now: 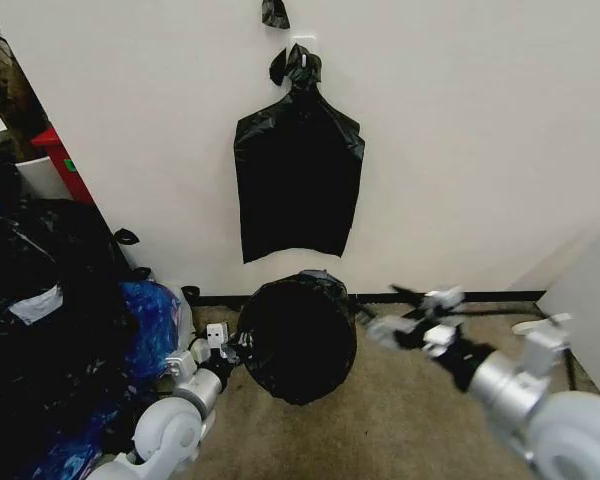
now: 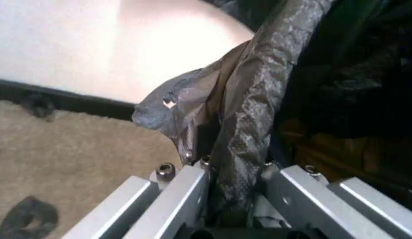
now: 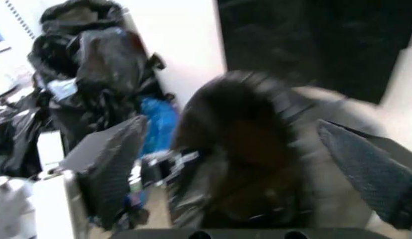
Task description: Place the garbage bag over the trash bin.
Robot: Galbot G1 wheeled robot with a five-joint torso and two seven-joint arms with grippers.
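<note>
Black plastic against a white wall

The garbage bag (image 1: 298, 338) is glossy black, as is the flat bag (image 1: 298, 180) above it; beside it lie a blue bag (image 1: 152, 315) and beige carpet (image 1: 380, 420).

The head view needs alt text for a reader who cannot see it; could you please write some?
A garbage bag covers the trash bin, which stands upright on carpet below flat black bags hung on a white wall. The left gripper holds the bag's edge beside the bin, and the right gripper reaches in, open, from the other side. Stuffed black sacks and a blue bag pile up at left.
</note>
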